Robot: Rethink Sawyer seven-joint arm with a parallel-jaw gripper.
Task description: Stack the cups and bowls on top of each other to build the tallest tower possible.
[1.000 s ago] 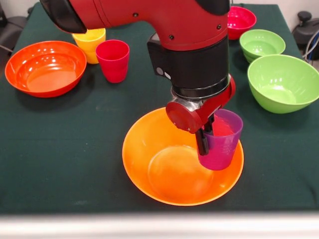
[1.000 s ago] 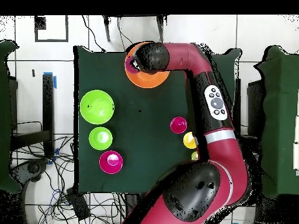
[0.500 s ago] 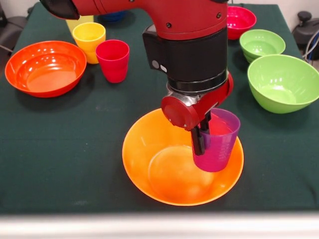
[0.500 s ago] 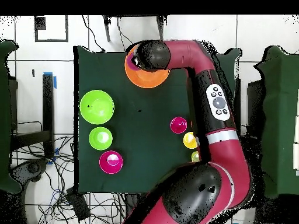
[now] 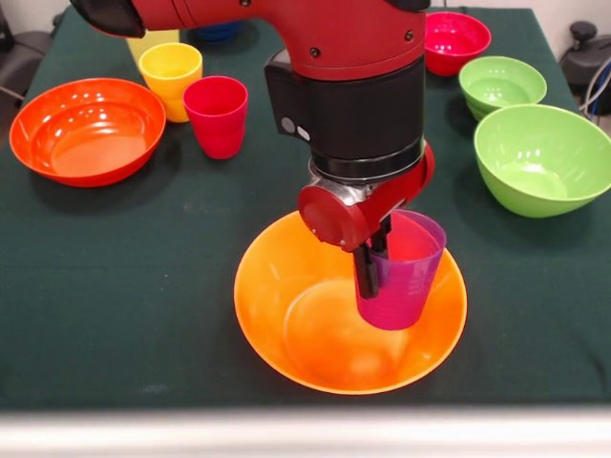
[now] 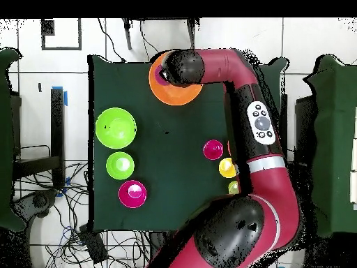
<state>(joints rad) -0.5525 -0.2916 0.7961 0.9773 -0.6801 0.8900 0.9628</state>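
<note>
Purple cup (image 5: 399, 272) is pinched at its rim by the gripper (image 5: 372, 262); one dark finger (image 5: 366, 275) runs down the outside of the wall facing the camera, the other seems tucked inside, so it's clamped shut on the cup; cup sits upright over the right part of the big orange bowl (image 5: 296, 324), base low inside it, though I can't tell if it actually touches the bottom; that bowl is at the near edge of the green cloth table (image 5: 143, 305); off to the left there's the shallow orange-red bowl (image 5: 86, 129), with the yellow-orange cup (image 5: 170, 81) and red-pink cup (image 5: 217, 114) just beside each other next to it, and a pale yellow cup (image 5: 148, 42) peeking out behind; on the right, the large green bowl (image 5: 542, 157), the small green bowl (image 5: 501, 84) behind it, then the red-pink bowl (image 5: 458, 40); a bit of the blue bowl (image 5: 218, 31) shows past the arm (image 5: 344, 86); from overhead the arm's head covers most of the orange bowl, so the cup barely shows there.
</note>
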